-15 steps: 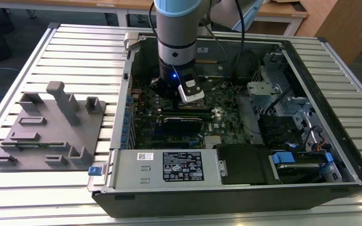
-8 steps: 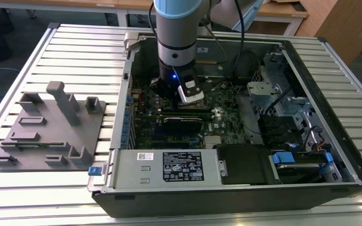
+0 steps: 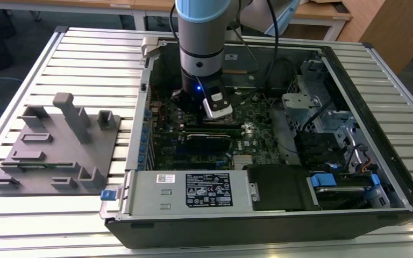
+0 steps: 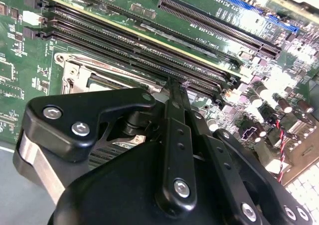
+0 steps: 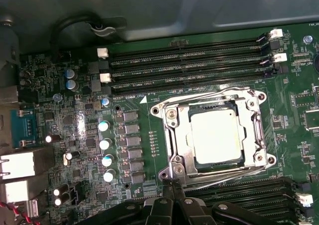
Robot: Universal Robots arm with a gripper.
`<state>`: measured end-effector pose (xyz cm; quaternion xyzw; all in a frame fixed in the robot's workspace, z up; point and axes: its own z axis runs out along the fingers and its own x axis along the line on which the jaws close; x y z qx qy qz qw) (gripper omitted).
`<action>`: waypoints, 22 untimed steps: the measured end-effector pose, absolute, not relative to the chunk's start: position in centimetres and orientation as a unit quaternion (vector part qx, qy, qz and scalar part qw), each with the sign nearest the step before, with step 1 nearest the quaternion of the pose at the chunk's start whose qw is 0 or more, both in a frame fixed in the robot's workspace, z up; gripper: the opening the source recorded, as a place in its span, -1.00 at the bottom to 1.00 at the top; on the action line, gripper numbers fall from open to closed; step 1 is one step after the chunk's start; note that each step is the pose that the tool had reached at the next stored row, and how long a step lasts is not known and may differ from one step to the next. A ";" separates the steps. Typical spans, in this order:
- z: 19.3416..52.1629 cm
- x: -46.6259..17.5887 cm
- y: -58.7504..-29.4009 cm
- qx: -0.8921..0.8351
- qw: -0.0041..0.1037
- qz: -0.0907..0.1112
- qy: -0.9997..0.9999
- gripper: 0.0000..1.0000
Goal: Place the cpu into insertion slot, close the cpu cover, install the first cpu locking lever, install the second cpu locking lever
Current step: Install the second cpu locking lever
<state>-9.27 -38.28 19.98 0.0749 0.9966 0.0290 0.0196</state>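
Note:
The cpu (image 5: 217, 135), a silver-grey square, lies flat in the insertion slot (image 5: 169, 116) on the green motherboard. The cpu cover (image 5: 258, 130), a silvery frame, lies down around it. Thin wire locking levers run along two opposite sides of the socket, one (image 5: 209, 98) by the far memory slots and one (image 5: 224, 172) on the side nearest my fingers. My gripper (image 5: 172, 184) is shut, its narrow tip right at the socket corner where the near lever ends. In the second wrist view my gripper (image 4: 172, 83) points down beside the socket (image 4: 79, 75). In the exterior view my gripper (image 3: 217, 114) hangs over the board inside the open computer case.
Long black memory slots (image 5: 189, 60) flank the socket on both sides. A row of capacitors (image 5: 104, 145) stands beside it. A grey labelled box (image 3: 192, 188) fills the case's front, with drive cages (image 3: 321, 123) on the exterior view's right. A grey fixture plate (image 3: 56, 150) lies outside on the slatted table.

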 end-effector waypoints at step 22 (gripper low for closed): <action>20.2 -9.3 -38.3 0.075 0.020 0.031 0.997 -0.80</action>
